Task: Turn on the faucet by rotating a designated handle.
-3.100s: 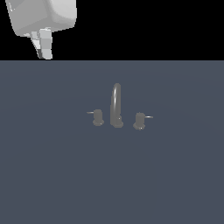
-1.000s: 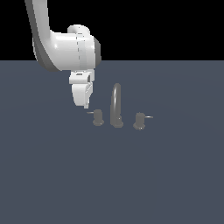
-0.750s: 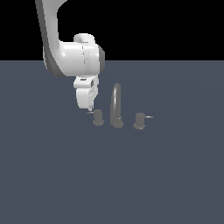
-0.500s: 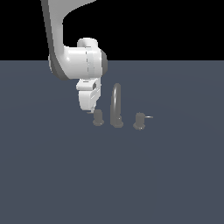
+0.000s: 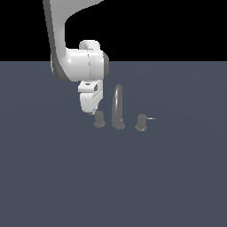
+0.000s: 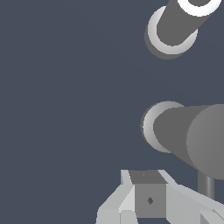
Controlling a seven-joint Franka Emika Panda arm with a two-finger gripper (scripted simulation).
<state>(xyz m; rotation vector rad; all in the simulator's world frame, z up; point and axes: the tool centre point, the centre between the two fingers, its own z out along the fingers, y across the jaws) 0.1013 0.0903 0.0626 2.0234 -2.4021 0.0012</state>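
The dull-grey faucet (image 5: 117, 107) stands mid-scene with its tall arched spout between two short knobs. The handle (image 5: 99, 119) is the knob on the exterior view's left; its thin lever is hidden behind my gripper (image 5: 89, 109). The gripper hangs just beside that knob, fingers pointing down and shut with nothing between them. In the wrist view the handle (image 6: 186, 139) looms large as a grey cylinder, and its rod lever (image 6: 206, 185) shows right beside my shut gripper (image 6: 148, 202). The spout base (image 6: 174, 27) lies farther off.
The twin knob (image 5: 141, 123), with its lever pointing to the exterior view's right, stands on the other side of the spout. The faucet sits on a flat dark blue-grey surface (image 5: 168, 177). My white arm (image 5: 75, 57) rises above the gripper.
The arm came down from the upper left of the exterior view. Over the last second the gripper moved a little right and lower, ending against the left knob's lever side.
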